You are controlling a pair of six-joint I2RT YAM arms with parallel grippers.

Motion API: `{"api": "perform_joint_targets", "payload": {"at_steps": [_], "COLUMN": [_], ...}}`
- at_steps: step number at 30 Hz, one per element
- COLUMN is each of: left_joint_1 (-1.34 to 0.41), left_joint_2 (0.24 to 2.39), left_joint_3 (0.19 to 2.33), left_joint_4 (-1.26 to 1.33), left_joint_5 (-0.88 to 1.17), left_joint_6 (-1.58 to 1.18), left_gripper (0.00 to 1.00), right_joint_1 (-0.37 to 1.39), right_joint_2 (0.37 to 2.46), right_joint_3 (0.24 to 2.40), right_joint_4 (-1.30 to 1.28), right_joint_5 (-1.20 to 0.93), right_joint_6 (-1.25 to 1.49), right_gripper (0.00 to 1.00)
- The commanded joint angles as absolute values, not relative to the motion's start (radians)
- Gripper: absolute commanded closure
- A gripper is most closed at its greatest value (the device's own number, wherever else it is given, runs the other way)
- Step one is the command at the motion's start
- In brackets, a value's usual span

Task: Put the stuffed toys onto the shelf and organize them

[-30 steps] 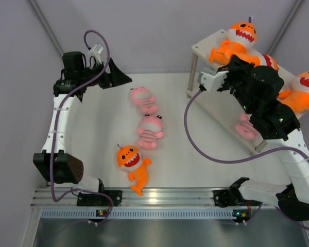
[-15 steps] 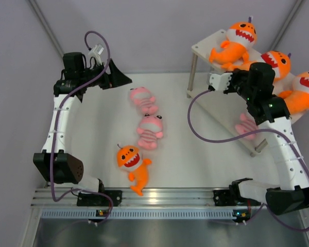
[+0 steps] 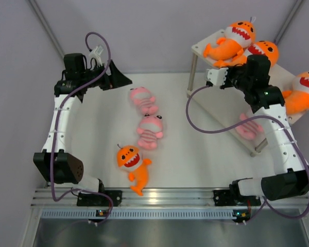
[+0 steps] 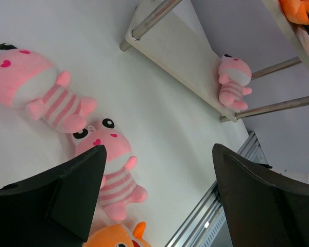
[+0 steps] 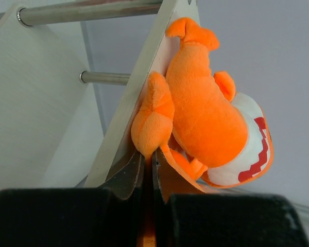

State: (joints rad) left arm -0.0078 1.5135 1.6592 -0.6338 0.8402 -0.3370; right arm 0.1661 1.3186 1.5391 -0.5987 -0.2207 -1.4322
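Orange shark (image 5: 206, 118) lies on the top board of the shelf (image 5: 124, 116). My right gripper (image 5: 147, 157) is pinched tight on what looks like its fin, so I judge I'm settling it in line. My left gripper (image 4: 158, 148) hangs spread wide over a pink plush (image 4: 105, 154) on the table (image 3: 195, 154). Next I must let go cleanly, then fetch that one.

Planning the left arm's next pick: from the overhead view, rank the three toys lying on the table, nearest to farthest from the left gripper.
From the left gripper:
1. Far pink plush, just to its right, at the row's far end.
2. Middle pink plush, mid-row.
3. Orange shark plush, at the row's near end.
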Motion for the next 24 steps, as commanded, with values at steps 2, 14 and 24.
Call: {"api": "perform_joint_targets", "payload": {"at_steps": [2, 14, 24], "left_joint_1": [0.001, 0.020, 0.014], "left_joint_2": [1.489, 1.483, 1.447], "left_joint_3": [1.652, 1.623, 1.560], "left_joint_4": [-0.612, -0.614, -0.762], "left_joint_5": [0.850, 0.822, 0.704], "left_joint_6": [-0.318, -0.304, -0.062], "left_gripper": [0.11, 0.11, 0.12], "right_joint_1": [0.150, 0.143, 0.144], "right_joint_2": [1.344, 1.201, 1.089], "right_joint_3": [1.595, 1.434, 1.419], "right_joint_4": [-0.635, -0.477, -0.417], "right_joint_5": [-0.294, -0.276, -0.325], "right_joint_6": [-1.436, -1.419, -1.384], "right_gripper": [1.00, 0.45, 0.10]}}
